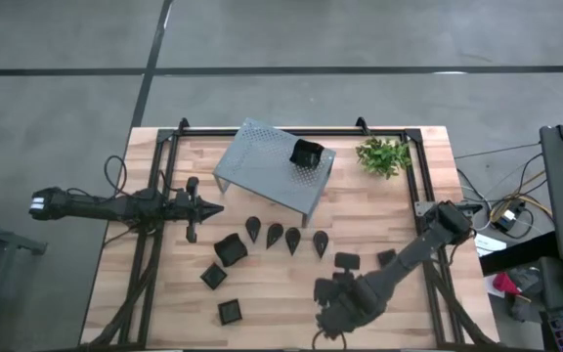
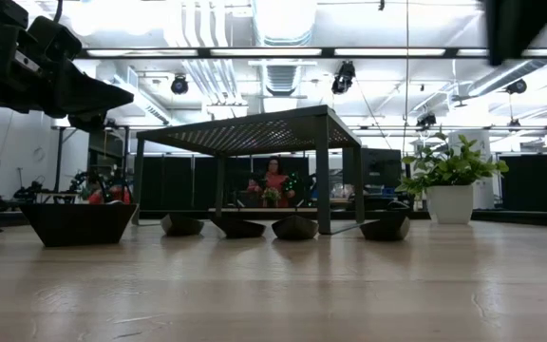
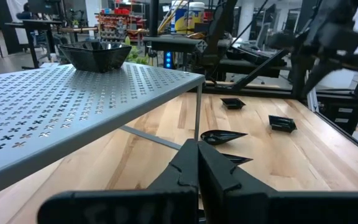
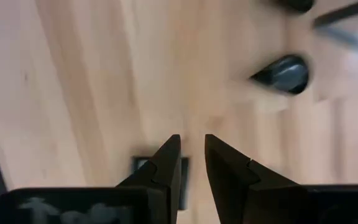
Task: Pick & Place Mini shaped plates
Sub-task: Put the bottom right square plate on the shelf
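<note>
Pick step: right gripper (image 4: 192,163), jaws narrowly parted and empty, hovers over a small black square plate (image 4: 143,165) at the table's near edge. Next: descend, pinch its rim. Left gripper (image 3: 197,163) pressed together, idle beside grey perforated metal shelf (image 3: 73,93).

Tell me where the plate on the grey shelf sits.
In the high view, the square plate rests on the grey shelf, near its right end, left of the green plant.

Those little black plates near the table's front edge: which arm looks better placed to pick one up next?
Probably the right. Its tool hangs over the front of the table with square plates close by. The left tool waits shut beside the grey shelf, farther off.
</note>
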Available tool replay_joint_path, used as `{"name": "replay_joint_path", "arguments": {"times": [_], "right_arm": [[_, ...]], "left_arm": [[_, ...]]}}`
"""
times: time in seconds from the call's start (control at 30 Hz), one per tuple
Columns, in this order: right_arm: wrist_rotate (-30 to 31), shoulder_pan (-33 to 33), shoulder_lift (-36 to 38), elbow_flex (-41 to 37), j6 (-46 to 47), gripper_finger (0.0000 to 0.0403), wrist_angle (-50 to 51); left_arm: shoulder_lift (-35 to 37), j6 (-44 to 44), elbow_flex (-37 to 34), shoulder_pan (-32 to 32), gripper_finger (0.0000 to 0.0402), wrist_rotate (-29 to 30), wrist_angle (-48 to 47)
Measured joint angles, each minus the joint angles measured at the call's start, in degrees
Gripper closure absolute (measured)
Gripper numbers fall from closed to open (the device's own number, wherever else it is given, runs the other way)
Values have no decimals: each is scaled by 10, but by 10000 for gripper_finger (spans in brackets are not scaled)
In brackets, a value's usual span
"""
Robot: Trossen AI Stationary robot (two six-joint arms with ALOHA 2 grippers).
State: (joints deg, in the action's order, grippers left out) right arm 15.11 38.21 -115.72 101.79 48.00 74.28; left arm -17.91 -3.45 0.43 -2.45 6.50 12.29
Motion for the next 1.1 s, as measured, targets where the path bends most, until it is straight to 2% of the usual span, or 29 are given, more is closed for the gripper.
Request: {"name": "replay_joint_path", "arguments": {"times": [0.23, 0.5, 0.73, 1.1], "right_arm": [[-63, 28, 0, -56, 94, 326, -17], [-67, 55, 0, -96, 109, 336, -105], [-67, 70, 0, -130, 151, 342, -114], [-62, 86, 0, -189, 191, 318, -181]], "left_arm": [[0, 0, 0, 0, 401, 0, 0], [0, 0, 0, 0, 401, 0, 0], [0, 0, 0, 0, 401, 0, 0], [0, 0, 0, 0, 401, 0, 0]]}}
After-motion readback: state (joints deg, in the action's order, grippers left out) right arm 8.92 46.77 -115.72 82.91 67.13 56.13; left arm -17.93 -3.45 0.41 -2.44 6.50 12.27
